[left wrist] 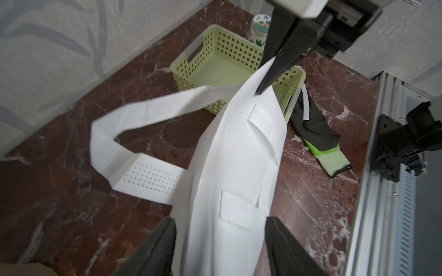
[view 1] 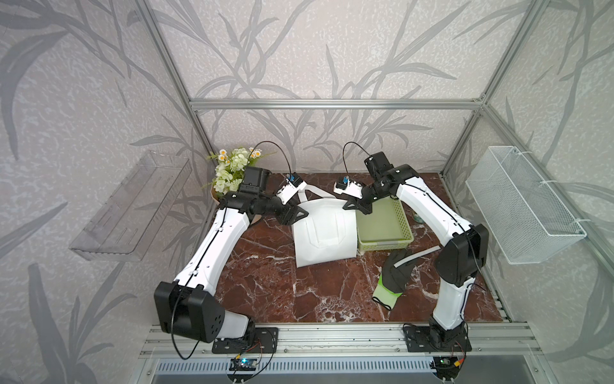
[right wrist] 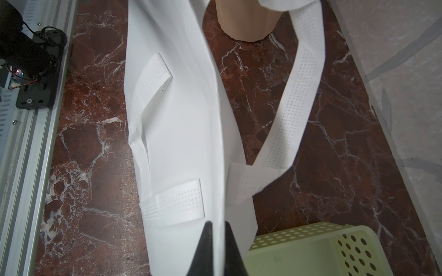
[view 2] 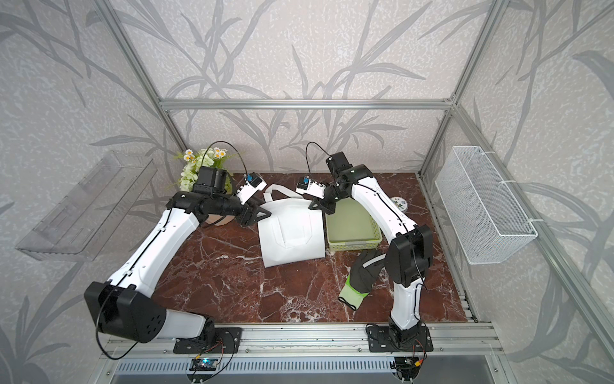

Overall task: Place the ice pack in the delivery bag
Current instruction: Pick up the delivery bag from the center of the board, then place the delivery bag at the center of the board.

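The white delivery bag stands pressed flat and closed on the marble table, beside the green basket. My right gripper is shut on the bag's top edge at the corner by the basket; in the left wrist view the right gripper shows pinching that edge. My left gripper is open, its fingers standing either side of the bag's other top corner. One strap handle loops loose behind the bag. The ice pack is not in view, and no foil lining shows.
A green perforated basket touches the bag's right side. A black and green glove lies in front of it. A flower pot stands behind my left arm; a small jar sits to the right of the basket. A wire basket hangs on the right wall.
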Motion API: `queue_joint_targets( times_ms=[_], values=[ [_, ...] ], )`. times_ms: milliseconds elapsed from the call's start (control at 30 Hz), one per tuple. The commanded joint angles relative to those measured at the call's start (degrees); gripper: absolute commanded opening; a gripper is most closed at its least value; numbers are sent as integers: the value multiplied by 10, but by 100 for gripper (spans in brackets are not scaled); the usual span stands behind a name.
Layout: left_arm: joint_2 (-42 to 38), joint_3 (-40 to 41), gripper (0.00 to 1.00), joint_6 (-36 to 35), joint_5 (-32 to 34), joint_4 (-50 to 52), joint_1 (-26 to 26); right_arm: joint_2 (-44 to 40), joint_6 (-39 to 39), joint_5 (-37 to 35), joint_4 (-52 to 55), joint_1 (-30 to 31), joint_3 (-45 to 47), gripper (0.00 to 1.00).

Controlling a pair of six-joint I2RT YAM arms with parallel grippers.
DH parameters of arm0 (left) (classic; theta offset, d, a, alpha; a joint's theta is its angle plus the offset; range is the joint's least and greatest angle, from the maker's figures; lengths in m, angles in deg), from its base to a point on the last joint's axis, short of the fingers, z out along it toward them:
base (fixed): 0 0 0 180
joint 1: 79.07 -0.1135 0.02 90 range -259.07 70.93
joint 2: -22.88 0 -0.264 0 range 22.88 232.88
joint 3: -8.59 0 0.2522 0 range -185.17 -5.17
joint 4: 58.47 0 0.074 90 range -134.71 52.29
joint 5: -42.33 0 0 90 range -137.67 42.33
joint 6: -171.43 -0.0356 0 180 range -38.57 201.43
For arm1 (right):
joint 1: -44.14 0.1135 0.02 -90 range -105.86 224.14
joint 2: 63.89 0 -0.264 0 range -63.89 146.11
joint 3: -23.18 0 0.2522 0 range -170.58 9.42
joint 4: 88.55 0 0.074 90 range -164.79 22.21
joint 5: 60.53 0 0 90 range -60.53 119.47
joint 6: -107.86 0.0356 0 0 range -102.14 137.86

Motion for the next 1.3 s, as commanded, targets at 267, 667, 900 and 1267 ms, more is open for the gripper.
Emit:
queue_joint_targets(
  times_ms=[267, 667, 900, 1267],
  values=[
    [20, -43, 0, -45, 36, 12, 1, -30, 47, 6, -81, -2, 3, 0],
    [86, -125, 0, -8, 71, -68, 2, 40, 116, -49, -182, -12, -80, 0],
    [148, -146, 0, -8, 91, -73, -1, 114, 146, -39, -172, -22, -142, 0],
    [102, -158, 68, 57, 95, -78, -9, 73, 190, -92, -118, -38, -214, 63]
  ],
)
